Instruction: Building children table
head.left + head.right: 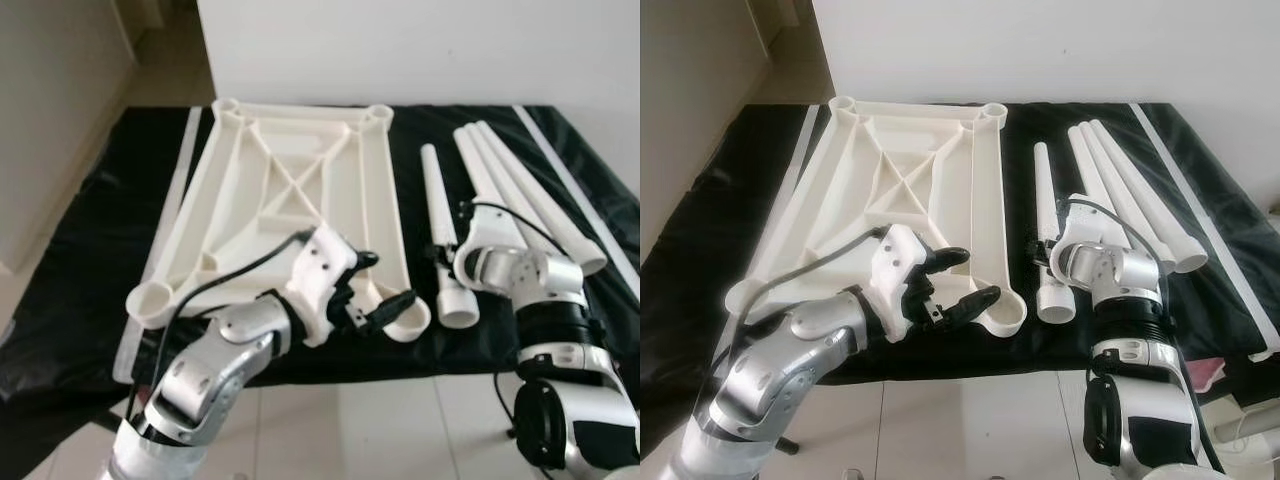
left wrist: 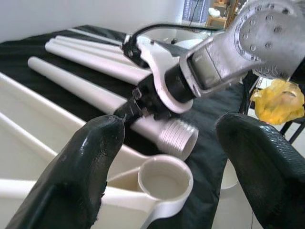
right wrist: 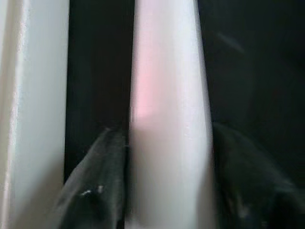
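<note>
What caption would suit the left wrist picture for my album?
Open left gripper hovers by the tabletop's corner socket while the right gripper clasps a white threaded table leg on black cloth.

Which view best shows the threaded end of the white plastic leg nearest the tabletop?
Left wrist view: the leg's threaded end is close and sharp. Eye views show it small; right wrist view shows only smooth shaft.

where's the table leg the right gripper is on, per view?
Left eye: table leg right of the tabletop, under the right gripper.
Right eye: same leg, centre-right.
Left wrist: leg crosses diagonally, threaded end beside the corner socket.
Right wrist: leg runs between the fingers.
Shared landmark: the tabletop's edge.
</note>
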{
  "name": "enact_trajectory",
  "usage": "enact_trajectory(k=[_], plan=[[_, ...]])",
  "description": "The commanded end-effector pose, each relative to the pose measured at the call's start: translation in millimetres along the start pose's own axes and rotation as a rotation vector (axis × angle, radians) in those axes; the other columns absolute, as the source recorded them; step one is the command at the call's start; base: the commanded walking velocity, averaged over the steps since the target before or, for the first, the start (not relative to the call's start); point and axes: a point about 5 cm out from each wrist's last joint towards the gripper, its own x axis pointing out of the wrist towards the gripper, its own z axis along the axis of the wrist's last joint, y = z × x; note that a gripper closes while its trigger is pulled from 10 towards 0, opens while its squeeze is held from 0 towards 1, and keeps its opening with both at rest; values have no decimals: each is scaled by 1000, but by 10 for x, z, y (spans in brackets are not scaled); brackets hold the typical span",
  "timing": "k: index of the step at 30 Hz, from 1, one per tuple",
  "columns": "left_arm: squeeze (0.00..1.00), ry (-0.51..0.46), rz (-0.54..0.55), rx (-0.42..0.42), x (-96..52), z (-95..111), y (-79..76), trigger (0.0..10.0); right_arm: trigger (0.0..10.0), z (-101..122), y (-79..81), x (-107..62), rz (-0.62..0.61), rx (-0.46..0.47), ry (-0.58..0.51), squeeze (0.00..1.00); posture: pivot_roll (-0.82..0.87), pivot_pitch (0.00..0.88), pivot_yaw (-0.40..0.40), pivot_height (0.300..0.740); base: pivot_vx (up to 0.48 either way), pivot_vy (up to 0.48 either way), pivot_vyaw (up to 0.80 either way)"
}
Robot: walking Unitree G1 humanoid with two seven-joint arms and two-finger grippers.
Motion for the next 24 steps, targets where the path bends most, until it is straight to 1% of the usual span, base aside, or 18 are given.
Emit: enact_trajectory(k=[1, 3, 5, 9, 10, 11, 12, 13, 14, 16, 17, 19, 20, 21, 22, 23, 24], plan=[[0, -11, 13, 0, -5, 43, 10, 10000, 0, -252, -14, 80, -7, -2, 110, 0, 16, 85, -28, 740, 0, 0, 0], [0, -18, 19, 0, 1, 57, 24, 10000, 0, -249, -2, 76, 0, -8, 106, 0, 14, 87, -28, 740, 0, 0, 0], [0, -33, 41, -1, 15, 68, 60, 10000, 0, -242, 29, 55, 15, -48, 82, 0, 11, 87, -32, 740, 0, 0, 0], [0, -44, 73, -2, 38, 76, 105, 10000, 0, -237, 79, 33, 34, -46, 44, 0, 11, 85, -32, 740, 0, 0, 0], [0, -49, 96, -7, 53, 85, 141, 10000, 6314, -204, 104, 16, 47, -38, 11, 0, 11, 82, -32, 740, 0, 0, 0], [0, -49, 96, -7, 53, 85, 141, 10000, 6314, -204, 104, 16, 47, -38, 11, 0, 11, 82, -32, 740, 0, 0, 0], [0, -53, 114, -23, 68, 93, 179, 10000, 10000, -145, 122, -7, 55, -47, -48, 0, 8, 80, -32, 740, 0, 0, 0], [0, -53, 114, -23, 68, 93, 179, 10000, 10000, -145, 122, -7, 55, -47, -48, 0, 8, 80, -32, 740, 0, 0, 0], [0, -60, 126, -34, 79, 100, 210, 10000, 10000, -91, 132, -26, 58, -59, -102, 0, 5, 75, -32, 740, 0, 0, 0], [0, -56, 143, -79, 96, 81, 253, 10000, 10000, 7, 122, -84, 38, -115, -200, 0, 0, 69, -30, 740, 0, 0, 0], [0, -56, 143, -79, 96, 81, 253, 10000, 10000, 7, 122, -84, 38, -115, -200, 0, 0, 69, -30, 740, 0, 0, 0], [0, -36, 163, -90, 116, 44, 280, 10000, 10000, 60, 102, -133, 29, -102, -263, 0, -3, 64, -30, 740, 0, 0, 0], [0, -36, 163, -90, 116, 44, 280, 10000, 10000, 60, 102, -133, 29, -102, -263, 0, -3, 64, -30, 740, 0, 0, 0], [0, -16, 174, -81, 125, 20, 298, 10000, 10000, 83, 96, -151, 23, -94, -294, 0, -3, 61, -29, 740, 0, 0, 0], [0, -16, 174, -81, 125, 20, 298, 10000, 10000, 83, 96, -151, 23, -94, -294, 0, -3, 61, -29, 740, 0, 0, 0], [0, 23, 188, -56, 137, -20, 334, 10000, 10000, 106, 97, -180, 20, -94, -328, 0, -1, 56, -32, 740, 0, 0, 0], [0, 61, 211, -58, 152, -63, 400, 10000, 10000, 131, 102, -212, 8, -105, -377, 0, -1, 50, -34, 740, 0, 0, 0]])
